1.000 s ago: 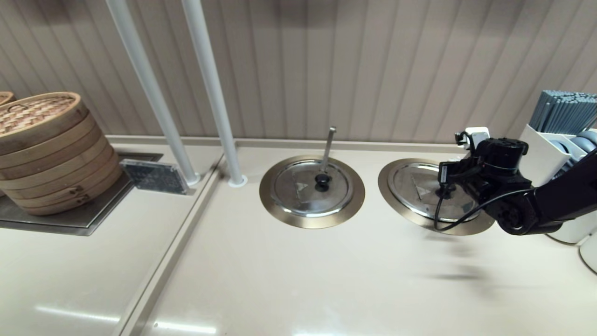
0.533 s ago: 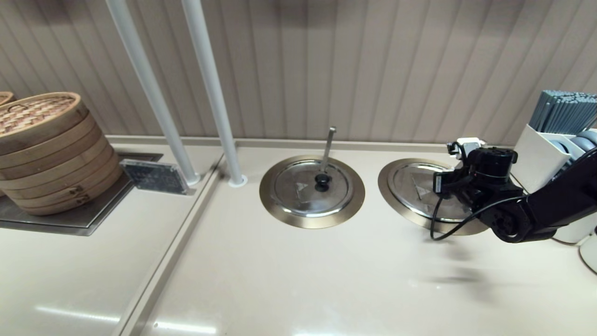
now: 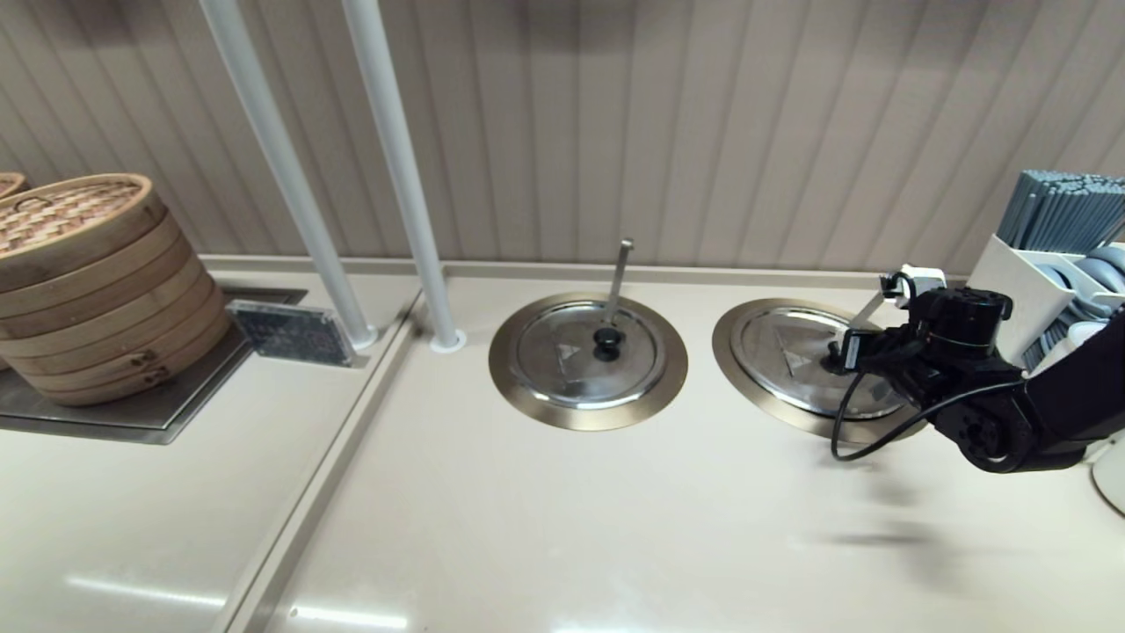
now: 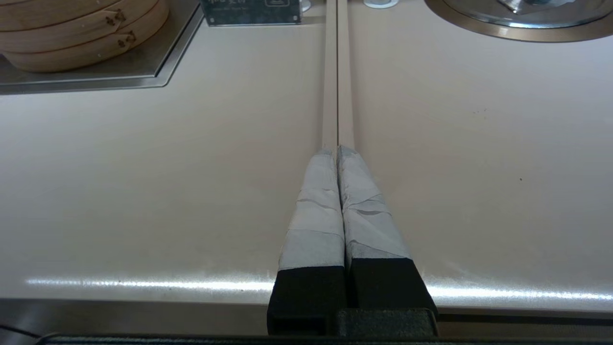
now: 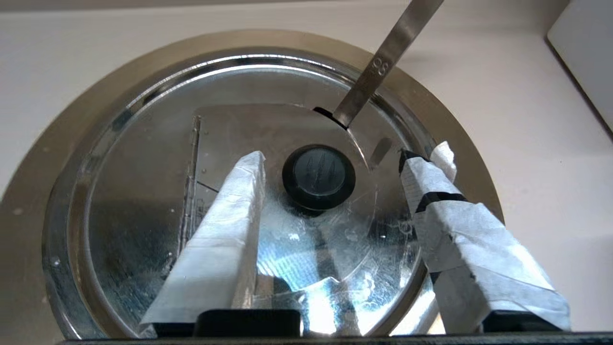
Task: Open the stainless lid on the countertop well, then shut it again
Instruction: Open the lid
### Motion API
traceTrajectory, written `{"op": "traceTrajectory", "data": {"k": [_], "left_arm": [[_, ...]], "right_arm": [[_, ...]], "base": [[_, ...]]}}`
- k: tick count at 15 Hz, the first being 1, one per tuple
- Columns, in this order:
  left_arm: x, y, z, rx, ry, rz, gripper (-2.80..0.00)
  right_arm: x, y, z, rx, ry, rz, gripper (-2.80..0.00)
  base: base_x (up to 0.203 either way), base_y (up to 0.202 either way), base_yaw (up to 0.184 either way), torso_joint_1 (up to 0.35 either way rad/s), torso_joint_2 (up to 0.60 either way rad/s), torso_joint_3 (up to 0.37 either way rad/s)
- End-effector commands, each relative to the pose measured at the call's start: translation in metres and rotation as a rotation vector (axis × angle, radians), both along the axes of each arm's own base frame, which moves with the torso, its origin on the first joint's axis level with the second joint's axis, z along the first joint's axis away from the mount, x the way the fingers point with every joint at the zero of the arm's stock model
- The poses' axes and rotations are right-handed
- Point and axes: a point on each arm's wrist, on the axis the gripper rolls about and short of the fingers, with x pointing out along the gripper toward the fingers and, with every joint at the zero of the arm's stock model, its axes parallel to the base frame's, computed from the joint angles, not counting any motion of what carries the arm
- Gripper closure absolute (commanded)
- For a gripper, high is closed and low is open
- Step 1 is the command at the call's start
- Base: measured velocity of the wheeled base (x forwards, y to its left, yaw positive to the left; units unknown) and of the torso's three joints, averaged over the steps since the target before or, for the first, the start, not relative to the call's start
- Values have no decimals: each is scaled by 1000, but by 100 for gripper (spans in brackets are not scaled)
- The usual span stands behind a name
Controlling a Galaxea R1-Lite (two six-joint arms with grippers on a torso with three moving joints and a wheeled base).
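On the beige countertop (image 3: 545,527), the stainless lid (image 3: 795,356) lies closed below ribbed wall panelling (image 3: 703,123)

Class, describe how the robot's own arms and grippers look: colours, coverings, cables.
The right gripper has two long fingers wrapped in whitish-grey tape, one with a black band. Its arm is black, with a looping black cable. The left gripper has the same taped fingers on black bases.

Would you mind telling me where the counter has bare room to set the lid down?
Bare counter runs in front of both wells, from the twin lid across to the groove. Crowded: the right gripper, fingers open, over the stainless lid, the white holder beside it, and the steamer far left.
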Motion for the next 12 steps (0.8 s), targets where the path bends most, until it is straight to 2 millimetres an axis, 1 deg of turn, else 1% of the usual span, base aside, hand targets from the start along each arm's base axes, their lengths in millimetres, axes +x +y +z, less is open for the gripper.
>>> {"op": "traceTrajectory", "data": {"k": [1, 2, 5, 7, 12], "left_arm": [[0, 0, 0, 0, 0, -1, 0], [0, 0, 0, 0, 0, -1, 0], [0, 0, 0, 0, 0, -1, 0], [0, 0, 0, 0, 0, -1, 0], [0, 0, 0, 0, 0, -1, 0]], "right_arm": [[0, -4, -4, 46, -48, 59, -280], [3, -7, -11, 76, -71, 104, -280], [12, -15, -32, 86, -66, 105, -280], [20, -19, -41, 83, -75, 98, -280], [29, -23, -54, 80, -72, 91, -280]], "base": [[0, 0, 0, 0, 0, 0], [0, 0, 0, 0, 0, 0], [0, 0, 0, 0, 0, 0], [0, 0, 0, 0, 0, 0], [0, 0, 0, 0, 0, 0]]}}
